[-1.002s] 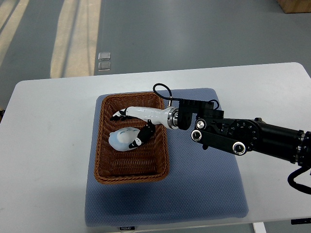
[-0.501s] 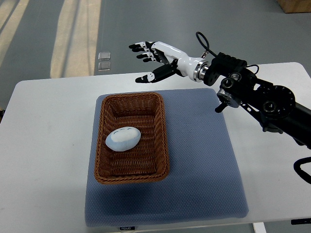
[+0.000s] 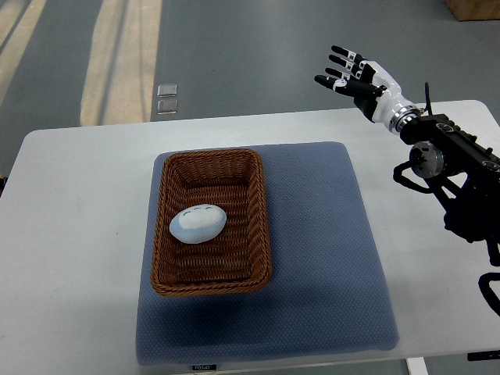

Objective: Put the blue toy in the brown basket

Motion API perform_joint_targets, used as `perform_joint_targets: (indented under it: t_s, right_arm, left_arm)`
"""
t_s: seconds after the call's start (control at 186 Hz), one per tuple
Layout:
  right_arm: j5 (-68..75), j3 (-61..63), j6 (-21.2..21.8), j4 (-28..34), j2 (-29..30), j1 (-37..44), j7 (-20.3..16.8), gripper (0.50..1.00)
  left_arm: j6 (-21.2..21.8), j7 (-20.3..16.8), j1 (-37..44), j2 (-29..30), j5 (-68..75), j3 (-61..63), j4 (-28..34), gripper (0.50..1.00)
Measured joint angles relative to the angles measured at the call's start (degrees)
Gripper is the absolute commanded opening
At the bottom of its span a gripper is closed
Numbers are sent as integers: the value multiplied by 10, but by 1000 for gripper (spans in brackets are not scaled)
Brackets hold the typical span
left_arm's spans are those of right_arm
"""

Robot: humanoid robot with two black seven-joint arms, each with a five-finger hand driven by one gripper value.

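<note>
- The blue toy is a pale, egg-shaped lump lying on the floor of the brown basket, a little to the 9 o'clock side of the basket's middle and clear of all four woven walls.
- By the look of it the task is done: the toy sits inside the basket and nothing touches it.
- The right hand is up at 1 o'clock of the basket, well apart from it and beyond the far edge of the desk, fingers spread wide and holding nothing.
- The left arm is not in view.
- The basket stands on a blue-grey mat that covers the middle of the desk.
- Handling, as a guess: the toy looks smooth, rounded and light, likely plush or soft plastic, so it may roll or slip from a pinch.
- Best hold would be a cupping grasp across its narrow middle, fingers on the long sides, coming in from above between the basket walls.
</note>
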Motion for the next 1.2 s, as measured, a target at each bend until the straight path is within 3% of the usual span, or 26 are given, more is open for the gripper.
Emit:
perform_joint_targets:
  t_s: [0.183,0.463,1.201]
  right_arm:
    - [104,4,-2,-40,3,-8,31,905]
    - [188,5,-12,-50,11,-10,68,905]
    - [215,3,-38,-76,16,-10,73,905]
  left_arm:
    - [0,0,0,0,0,0,0,1000]
    - [0,0,0,0,0,0,0,1000]
    - [0,0,0,0,0,0,0,1000]
